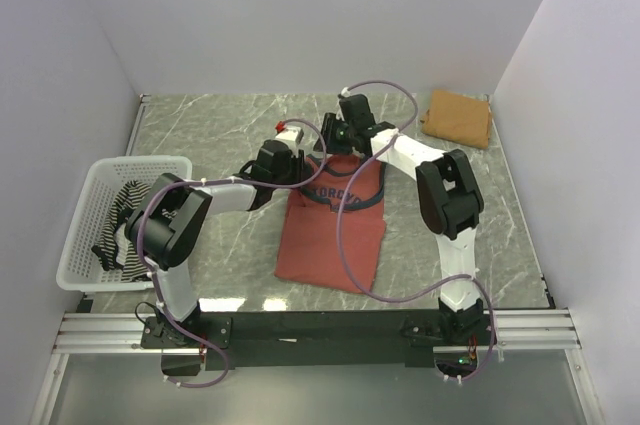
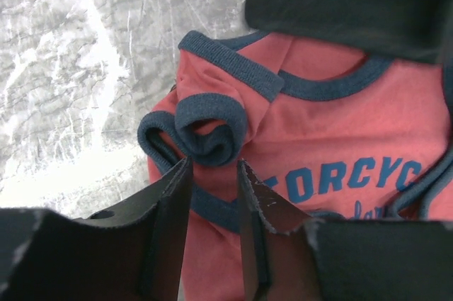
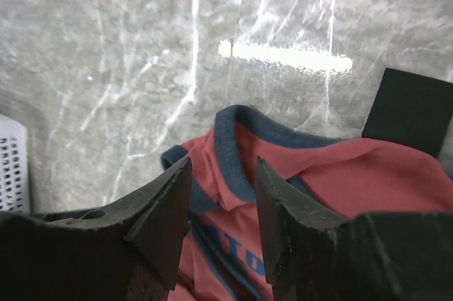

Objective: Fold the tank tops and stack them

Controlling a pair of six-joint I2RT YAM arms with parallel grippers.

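The rust-red tank top [image 1: 332,225] with dark trim and blue chest print lies flat at the table's middle, neck end toward the back. My left gripper [image 1: 297,167] is open over its left shoulder strap; the left wrist view shows the curled strap [image 2: 209,127] just beyond the open gripper [image 2: 214,163]. My right gripper [image 1: 332,145] is open above the neckline trim [image 3: 230,152], fingers apart in the right wrist view [image 3: 223,163]. The tan-brown top [image 1: 457,117] lies folded at the back right. The striped top [image 1: 122,225] sits in the basket.
A white mesh basket [image 1: 85,245] stands at the left edge; part of my left gripper shows in the right wrist view [image 3: 10,166]. The two grippers are close together over the top's neck end. White walls enclose the marble table [image 1: 220,125] on three sides.
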